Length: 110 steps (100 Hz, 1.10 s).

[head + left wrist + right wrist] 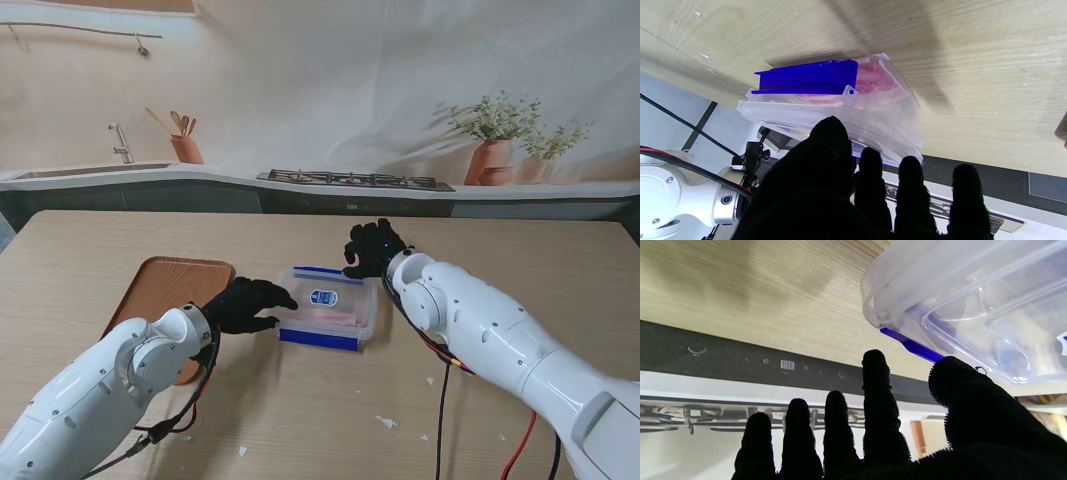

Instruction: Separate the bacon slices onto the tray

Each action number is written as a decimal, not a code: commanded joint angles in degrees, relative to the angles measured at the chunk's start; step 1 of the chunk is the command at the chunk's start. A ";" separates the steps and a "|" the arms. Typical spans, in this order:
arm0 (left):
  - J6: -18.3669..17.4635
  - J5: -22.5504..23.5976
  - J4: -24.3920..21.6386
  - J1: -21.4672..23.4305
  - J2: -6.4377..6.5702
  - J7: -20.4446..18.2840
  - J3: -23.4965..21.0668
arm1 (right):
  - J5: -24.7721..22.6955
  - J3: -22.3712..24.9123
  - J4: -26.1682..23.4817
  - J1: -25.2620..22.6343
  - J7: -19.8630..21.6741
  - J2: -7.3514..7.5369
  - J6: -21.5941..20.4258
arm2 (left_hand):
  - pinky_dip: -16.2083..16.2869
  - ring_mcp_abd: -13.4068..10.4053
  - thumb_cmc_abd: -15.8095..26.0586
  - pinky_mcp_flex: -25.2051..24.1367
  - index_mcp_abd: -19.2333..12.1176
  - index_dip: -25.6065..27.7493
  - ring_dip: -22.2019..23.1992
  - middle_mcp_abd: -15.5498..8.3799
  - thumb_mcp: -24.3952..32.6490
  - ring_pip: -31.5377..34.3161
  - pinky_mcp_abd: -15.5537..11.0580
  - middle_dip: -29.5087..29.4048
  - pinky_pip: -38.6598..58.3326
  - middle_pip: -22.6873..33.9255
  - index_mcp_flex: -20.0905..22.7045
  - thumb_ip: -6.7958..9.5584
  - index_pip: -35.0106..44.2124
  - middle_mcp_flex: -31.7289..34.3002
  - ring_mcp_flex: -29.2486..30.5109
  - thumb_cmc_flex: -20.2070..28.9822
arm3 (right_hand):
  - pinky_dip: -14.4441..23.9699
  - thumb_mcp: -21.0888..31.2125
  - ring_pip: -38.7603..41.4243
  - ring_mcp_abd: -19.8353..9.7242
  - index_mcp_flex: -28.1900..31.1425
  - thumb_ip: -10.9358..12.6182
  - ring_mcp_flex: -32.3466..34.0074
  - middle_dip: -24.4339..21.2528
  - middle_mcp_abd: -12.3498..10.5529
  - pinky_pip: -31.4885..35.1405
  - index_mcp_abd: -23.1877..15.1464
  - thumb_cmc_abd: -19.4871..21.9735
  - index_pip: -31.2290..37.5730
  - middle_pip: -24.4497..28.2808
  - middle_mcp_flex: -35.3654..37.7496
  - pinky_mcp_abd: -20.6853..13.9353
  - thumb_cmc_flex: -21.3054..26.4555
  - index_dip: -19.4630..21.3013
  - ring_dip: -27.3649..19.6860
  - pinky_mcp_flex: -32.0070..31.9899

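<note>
Potted plants (495,135), a stove (355,180), utensil holder (186,148) and faucet (121,143) line the back counter (80,180).

Pink bacon slices (328,317) lie in a lidded clear container (330,300), just right of the wooden tray (165,285).

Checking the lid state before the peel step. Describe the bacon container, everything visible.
The bacon container is a clear, shallow rectangular plastic box with blue latch clips on its near and far edges and a blue-and-white label on the lid. The lid is still on. Pink bacon shows through the walls. It sits flat on the wooden table, just right of the wooden tray. The left hand meets its left side; the right hand is at its far right corner.
</note>
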 commanded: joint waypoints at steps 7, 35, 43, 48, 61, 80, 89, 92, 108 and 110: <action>0.19 0.25 1.61 1.03 -0.10 -2.03 1.08 | 0.38 0.57 -0.24 -0.36 0.21 -0.61 -0.49 | -1.06 -1.92 2.36 -0.39 2.78 0.18 -0.57 -0.59 0.16 0.40 -1.01 0.70 -0.49 0.40 3.83 -0.36 3.23 0.74 0.43 1.17 | -0.23 1.20 0.18 1.05 -1.28 -2.90 0.99 0.06 1.23 0.36 -1.21 0.60 -0.15 0.37 -0.56 1.14 -3.54 1.23 0.33 -0.27; 0.17 0.14 1.71 0.92 -0.10 -2.09 1.32 | -0.39 -1.08 -0.06 0.77 1.11 -0.47 -0.33 | -1.06 -1.90 2.37 -0.39 2.85 0.19 -0.59 -0.57 0.10 0.36 -1.01 0.71 -0.49 0.43 3.77 -0.35 3.23 0.76 0.36 1.26 | -0.11 2.84 0.08 0.85 -0.32 -2.64 1.13 0.11 0.95 0.69 -2.58 -0.89 0.16 0.45 -0.24 1.30 -0.50 1.51 0.28 0.09; 0.18 0.14 1.71 0.93 -0.10 -2.08 1.31 | -0.11 -1.79 0.82 1.18 0.47 -0.85 -0.14 | -1.06 -1.91 2.34 -0.39 2.83 0.19 -0.58 -0.54 0.09 0.39 -1.01 0.71 -0.49 0.40 3.77 -0.35 3.24 0.69 0.43 1.26 | -0.12 3.10 0.10 0.28 0.55 -2.55 1.01 0.26 0.55 0.70 -3.28 -0.34 0.80 0.82 0.45 1.13 1.07 1.78 0.31 0.06; 0.19 0.12 1.78 0.90 -0.12 -2.04 1.35 | 0.08 -2.22 1.28 1.46 0.21 -1.04 -0.12 | -1.06 -1.85 2.33 -0.39 2.84 0.19 -0.58 -0.43 0.11 0.39 -1.01 0.71 -0.49 0.43 3.78 -0.34 3.24 0.74 0.39 1.30 | -0.12 3.01 0.15 0.21 0.83 -2.55 1.13 0.32 0.46 0.76 -3.77 -0.39 1.11 0.93 0.70 1.13 1.57 1.90 0.33 0.18; 0.37 -0.09 1.89 0.82 -0.11 -2.21 1.47 | 0.46 -3.09 2.23 2.01 -0.28 -1.49 0.23 | -1.06 -1.90 2.35 -0.39 2.87 0.20 -0.58 -0.57 0.09 0.38 -1.01 0.72 -0.49 0.44 3.74 -0.34 3.26 0.69 0.36 1.37 | -0.20 0.67 0.50 0.05 2.50 -5.03 1.26 0.64 0.09 0.83 -5.19 0.64 3.76 1.32 1.55 0.97 5.67 0.77 0.55 0.24; 0.26 -0.18 1.96 0.73 -0.10 -2.31 1.69 | 0.81 -3.74 2.93 2.51 -0.46 -1.81 0.58 | -1.06 -1.94 2.36 -0.39 2.75 0.20 -0.58 -0.65 0.04 0.38 -1.01 0.71 -0.49 0.42 3.67 -0.34 3.25 0.66 0.37 1.38 | -0.19 -1.89 0.69 -0.03 2.89 -6.07 1.57 0.83 -0.12 1.04 -6.30 0.04 7.82 1.53 2.11 0.98 8.42 -3.11 0.65 0.47; 0.24 -0.22 1.97 0.69 -0.09 -2.38 1.77 | 0.76 -4.70 3.69 3.13 -0.38 -1.89 0.29 | -1.06 -1.95 2.35 -0.39 2.79 0.22 -0.57 -0.63 0.03 0.39 -1.01 0.72 -0.49 0.44 3.66 -0.34 3.29 0.66 0.36 1.38 | -0.32 0.82 0.73 0.39 2.96 -5.45 1.87 0.80 -0.05 1.05 -6.06 -1.90 7.04 1.35 2.39 1.41 6.51 -3.65 0.69 0.77; 0.25 -0.23 1.97 0.68 -0.09 -2.40 1.78 | 0.67 -5.01 3.89 3.30 -0.36 -1.88 0.19 | -1.06 -2.01 2.37 -0.39 2.75 0.22 -0.57 -0.63 0.01 0.38 -1.01 0.72 -0.49 0.44 3.61 -0.34 3.28 0.66 0.36 1.37 | -0.40 2.34 0.77 0.49 2.93 -4.76 1.92 0.80 -0.01 1.04 -5.91 -2.66 6.39 1.30 2.43 1.58 5.27 -3.30 0.71 0.88; 0.30 -0.18 2.00 0.71 -0.08 -2.38 1.78 | 0.51 -5.88 4.64 3.65 -0.54 -1.95 -0.04 | -1.06 -1.97 2.38 -0.39 2.77 0.23 -0.57 -0.64 -0.01 0.38 -1.01 0.72 -0.49 0.44 3.60 -0.34 3.30 0.62 0.37 1.45 | -0.63 6.23 0.77 0.96 3.09 -2.55 2.28 0.78 0.26 1.08 -5.20 -5.07 4.58 1.20 2.66 2.19 2.53 -1.19 0.70 1.31; 0.29 -0.18 2.00 0.70 -0.08 -2.38 1.79 | 0.47 -6.00 4.71 3.71 -0.53 -1.96 0.00 | -1.06 -1.96 2.39 -0.39 2.76 0.23 -0.58 -0.60 -0.02 0.37 -1.01 0.72 -0.49 0.45 3.62 -0.34 3.31 0.65 0.34 1.46 | -0.64 6.34 0.79 0.99 3.19 -2.53 2.35 0.78 0.27 1.10 -5.28 -5.20 4.59 1.18 2.67 2.27 2.58 -1.10 0.71 1.37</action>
